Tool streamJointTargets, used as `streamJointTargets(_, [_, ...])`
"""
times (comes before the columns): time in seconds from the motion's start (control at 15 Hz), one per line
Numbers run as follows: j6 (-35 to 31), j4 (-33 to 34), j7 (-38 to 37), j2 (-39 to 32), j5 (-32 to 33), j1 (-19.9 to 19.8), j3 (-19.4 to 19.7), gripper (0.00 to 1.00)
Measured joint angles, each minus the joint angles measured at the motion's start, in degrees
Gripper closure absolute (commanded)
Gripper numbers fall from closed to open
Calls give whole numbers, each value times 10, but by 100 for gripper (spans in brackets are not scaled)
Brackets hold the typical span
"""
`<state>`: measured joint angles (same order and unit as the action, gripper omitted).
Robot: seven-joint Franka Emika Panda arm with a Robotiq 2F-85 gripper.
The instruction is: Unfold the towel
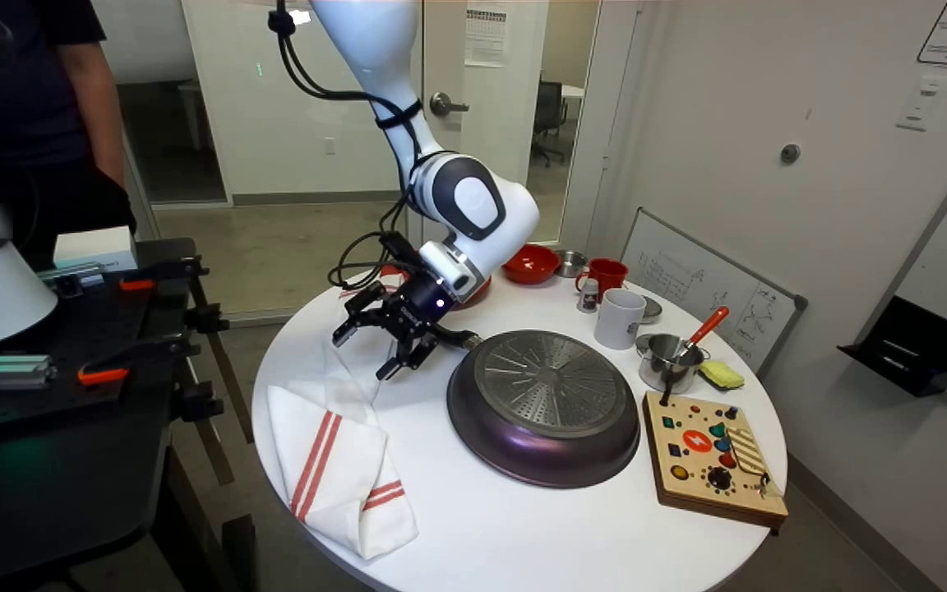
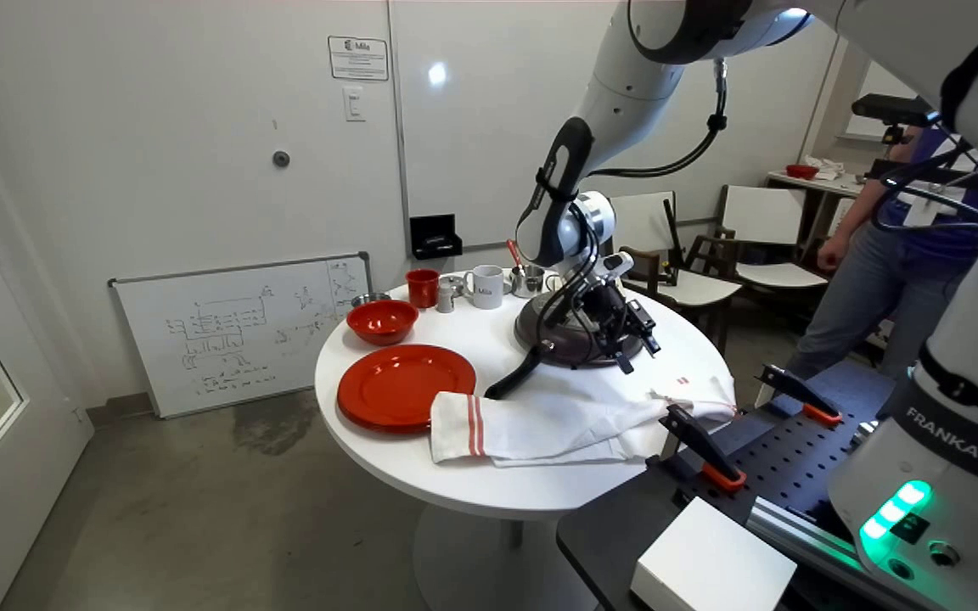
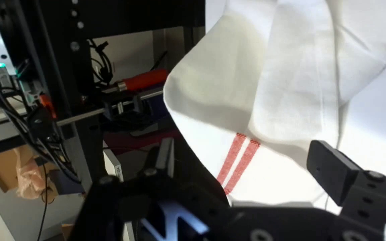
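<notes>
Near the folded-over towel (image 1: 348,469), the gripper (image 1: 362,356) hangs, jaws apart

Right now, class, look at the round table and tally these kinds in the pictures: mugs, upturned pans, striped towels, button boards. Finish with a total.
Mugs: 2 (white mug, red mug)
Upturned pan: 1
Striped towel: 1
Button board: 1
Total: 5
</notes>
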<state>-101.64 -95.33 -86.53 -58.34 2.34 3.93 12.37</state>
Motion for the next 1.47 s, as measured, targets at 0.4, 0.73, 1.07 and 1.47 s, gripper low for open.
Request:
streamJointTargets(0.4, [-69,-18,-28,2,-30,-12,-10,0])
streamJointTargets(0.73, [-204,-84,55,22,-87,-59,-37,0])
streamJointTargets(1.07, [-273,-136,184,48,-162,-116,-68,0])
streamJointTargets(1.47, [-271,-151,342,63,-247,-161,-106,0])
